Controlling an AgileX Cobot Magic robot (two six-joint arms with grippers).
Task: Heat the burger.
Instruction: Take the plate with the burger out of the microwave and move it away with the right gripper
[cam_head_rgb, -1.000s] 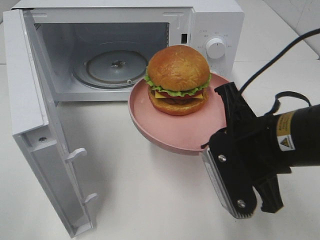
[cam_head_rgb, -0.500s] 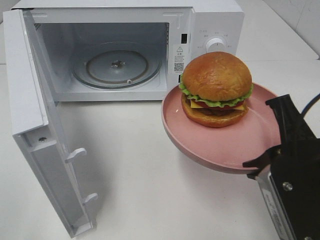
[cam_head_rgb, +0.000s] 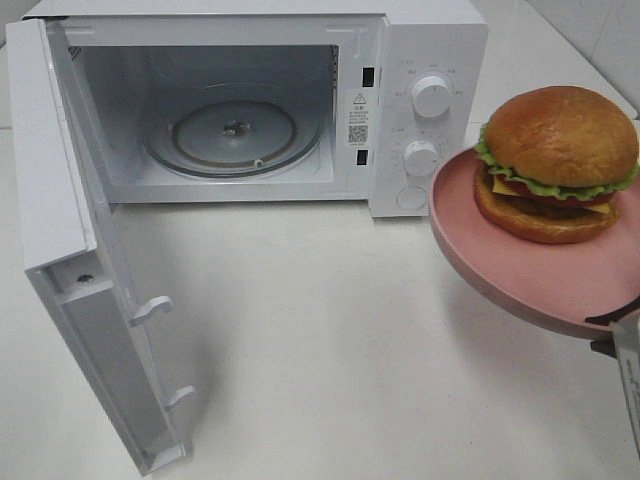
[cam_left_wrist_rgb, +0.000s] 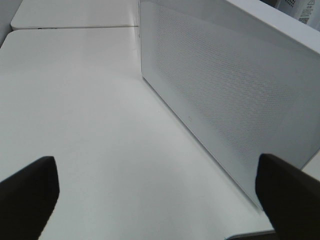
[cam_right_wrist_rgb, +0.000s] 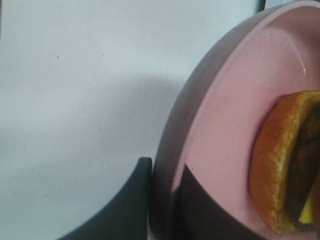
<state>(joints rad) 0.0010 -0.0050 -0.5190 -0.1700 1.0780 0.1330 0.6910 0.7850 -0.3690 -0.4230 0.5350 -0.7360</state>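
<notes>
The burger (cam_head_rgb: 558, 160) sits on a round pink plate (cam_head_rgb: 520, 275) held in the air at the far right, clear of the microwave (cam_head_rgb: 420, 40). My right gripper (cam_head_rgb: 612, 332) is shut on the plate's near rim and only its tip shows. In the right wrist view the plate rim (cam_right_wrist_rgb: 200, 150) runs between the dark fingers (cam_right_wrist_rgb: 125, 210), with the burger (cam_right_wrist_rgb: 280, 165) beyond. The microwave door (cam_head_rgb: 80, 250) stands wide open, showing the bare glass turntable (cam_head_rgb: 235, 130). My left gripper (cam_left_wrist_rgb: 160, 200) is open and holds nothing. It is outside the exterior view.
The open door (cam_left_wrist_rgb: 225, 90) swings out to the left over the white table (cam_head_rgb: 330, 330); the left wrist camera looks along its perforated outer face. Two knobs (cam_head_rgb: 430, 95) sit on the microwave's control panel, close to the plate's left edge.
My right gripper has carried the plate and burger to the right, from in front of the microwave opening to the right edge of view. The left gripper has not changed.
</notes>
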